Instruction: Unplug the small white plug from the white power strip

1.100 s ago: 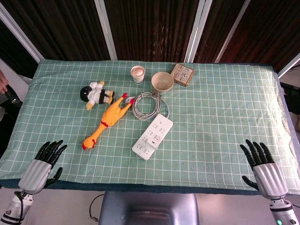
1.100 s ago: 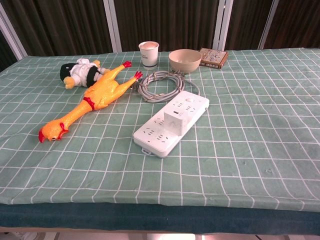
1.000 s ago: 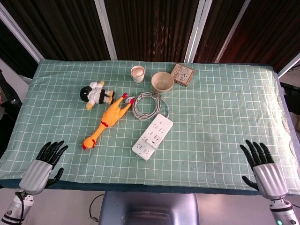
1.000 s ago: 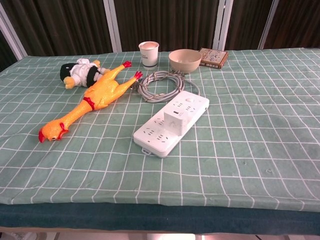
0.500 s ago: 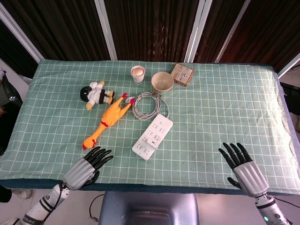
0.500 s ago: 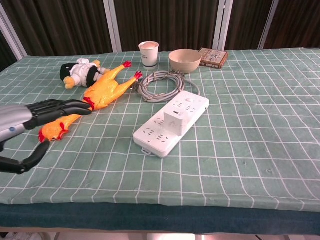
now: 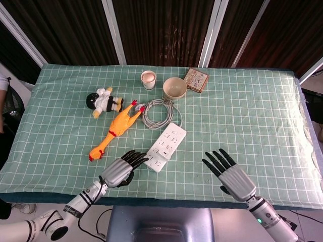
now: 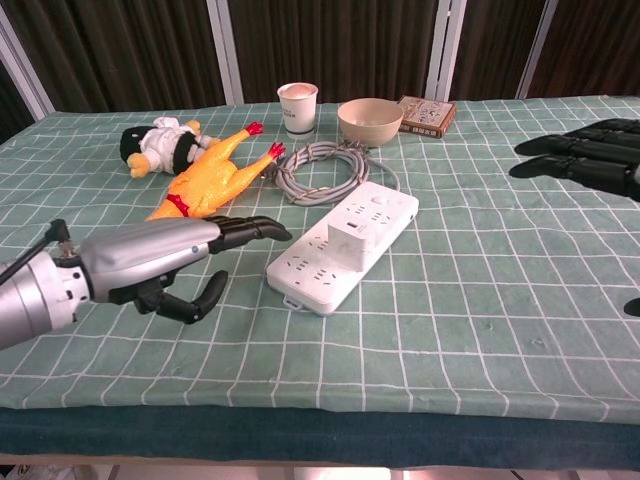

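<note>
Fingers (image 7: 135, 157) of the left hand (image 7: 119, 170) lie extended and slightly apart, holding nothing, tips just short of the near end of the long white plastic power strip (image 7: 164, 146); in the chest view that hand (image 8: 160, 262) hovers low over the counter (image 7: 252, 116), which is covered with a green cloth with a white grid, thumb hanging below the palm. Right hand (image 7: 233, 178) sits at 4 o'clock from the strip, well apart from it, fingers spread wide, palm down, empty; the chest view shows only its dark fingertips (image 8: 575, 152) at the right edge.

Small white cube-shaped plug (image 8: 352, 238) is seated upright in the middle of the strip (image 8: 345, 243); neither hand touches it. Strip lies diagonally near counter centre, its grey coiled cable (image 7: 157, 113) at 12 o'clock from it.

Yellow rubber chicken toy (image 7: 115, 129) lies at 9 to 10 o'clock from the strip. Black-and-white plush doll (image 7: 102, 101) lies at 10 o'clock. White paper cup (image 7: 148, 79), beige ceramic bowl (image 7: 174, 87) and patterned small flat box (image 7: 196, 79) stand along the far side, at 12 o'clock.
</note>
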Motion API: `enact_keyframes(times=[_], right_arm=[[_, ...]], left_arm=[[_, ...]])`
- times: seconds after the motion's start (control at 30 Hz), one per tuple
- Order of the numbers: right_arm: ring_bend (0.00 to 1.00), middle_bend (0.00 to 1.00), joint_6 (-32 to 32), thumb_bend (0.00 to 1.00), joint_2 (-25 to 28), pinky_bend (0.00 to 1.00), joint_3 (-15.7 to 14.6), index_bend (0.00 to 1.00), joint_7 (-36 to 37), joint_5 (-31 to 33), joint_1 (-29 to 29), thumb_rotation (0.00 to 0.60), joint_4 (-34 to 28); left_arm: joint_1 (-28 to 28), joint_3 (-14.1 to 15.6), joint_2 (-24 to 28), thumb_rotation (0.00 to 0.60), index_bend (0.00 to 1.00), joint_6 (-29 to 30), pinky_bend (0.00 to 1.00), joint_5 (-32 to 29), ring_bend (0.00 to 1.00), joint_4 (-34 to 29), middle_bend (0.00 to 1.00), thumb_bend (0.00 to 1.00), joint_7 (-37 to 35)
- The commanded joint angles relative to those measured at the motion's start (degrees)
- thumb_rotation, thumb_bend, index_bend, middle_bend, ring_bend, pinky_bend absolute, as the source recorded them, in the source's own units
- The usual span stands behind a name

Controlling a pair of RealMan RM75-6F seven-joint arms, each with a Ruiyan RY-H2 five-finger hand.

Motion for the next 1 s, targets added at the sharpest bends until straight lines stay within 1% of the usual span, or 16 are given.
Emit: enact_keyframes(times=[0.03, 0.17, 0.37, 0.63, 0.87, 1.0], right_arm=[[0.0, 0.0, -3.24, 0.06, -0.97, 0.0, 1.13, 0.0, -2.77, 2.15, 2.07, 0.6, -2.19], [0.0, 0.0, -5.86, 0.06, -2.07, 0.0, 2.06, 0.0, -5.28, 4.58, 3.67, 0.6, -3.36], [0.0, 0.0, -7.83, 0.06, -3.42, 0.0, 3.07, 0.0, -7.19, 8.41, 5.12, 0.6, -3.61], [0.0, 0.0, -10.02, 0.06, -5.06, 0.0, 3.41, 0.0, -9.21, 10.91, 7.35, 0.6, -3.5], [0.0, 0.0, -13.8, 0.06, -8.4, 0.0, 4.95, 0.0, -14.71, 15.71, 10.77, 0.6, -2.5], [0.0, 0.0, -15.0, 0.06, -10.91, 0.0, 5.96, 0.0, -17.79, 18.52, 12.62, 0.6, -0.65]], left_arm=[[-1.4, -0.82, -2.35, 0.6, 0.0, -1.33, 0.0, -2.15, 0.0, 2.31, 0.0, 0.81, 1.92], [-2.25, -1.1, -4.08, 0.6, 0.0, -1.53, 0.0, -3.53, 0.0, 4.21, 0.0, 0.81, 3.36], [-3.32, -1.26, -6.18, 0.6, 0.0, -1.04, 0.0, -4.55, 0.0, 5.93, 0.0, 0.81, 5.29], [-4.31, -0.72, -8.04, 0.6, 0.0, -2.05, 0.0, -6.9, 0.0, 7.41, 0.0, 0.81, 8.46], [-4.92, -0.06, -8.67, 0.6, 0.0, -2.53, 0.0, -8.15, 0.0, 7.46, 0.0, 0.81, 9.96], [-5.06, 0.4, -8.77, 0.6, 0.0, -2.4, 0.0, -8.41, 0.0, 7.31, 0.0, 0.81, 10.56]])
